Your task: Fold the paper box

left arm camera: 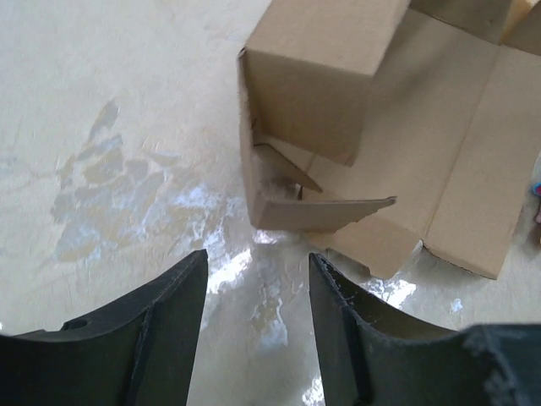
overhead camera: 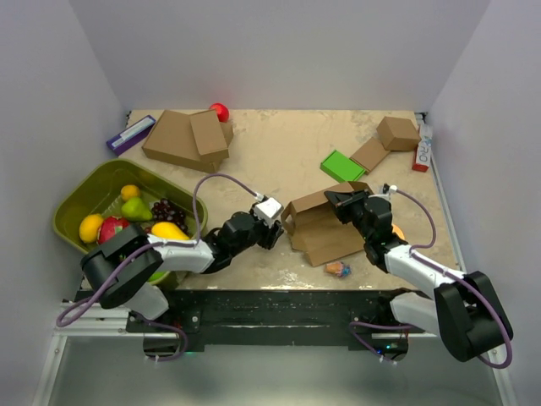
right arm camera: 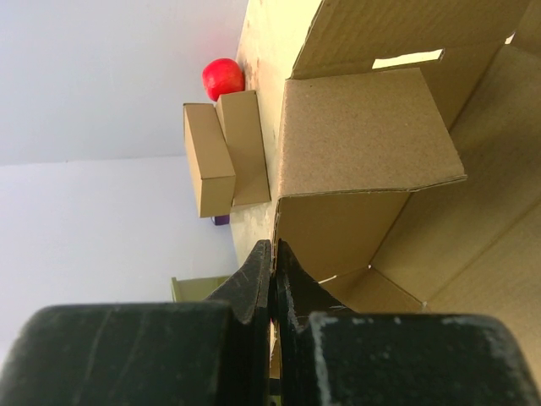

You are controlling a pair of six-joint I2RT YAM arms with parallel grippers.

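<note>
1 paper box (overhead camera: pixel 328 235), half-formed, sits well right of the green fruit tub (overhead camera: pixel 83 183). Thin cardboard: prob. light, stiff across panels, bends at creases, so take it by flap edges. 2 grippers: right gripper (right arm camera: pixel 272 254) pinched tight on a box wall; left gripper (left arm camera: pixel 258 256) agape, empty, betw. tub & box.

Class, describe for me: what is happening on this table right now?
A plain brown cardboard mailer box is being folded. The right gripper is pinched shut on one raised wall. The left gripper hangs open beside the box's left corner, touching nothing. The box is only half formed.
</note>
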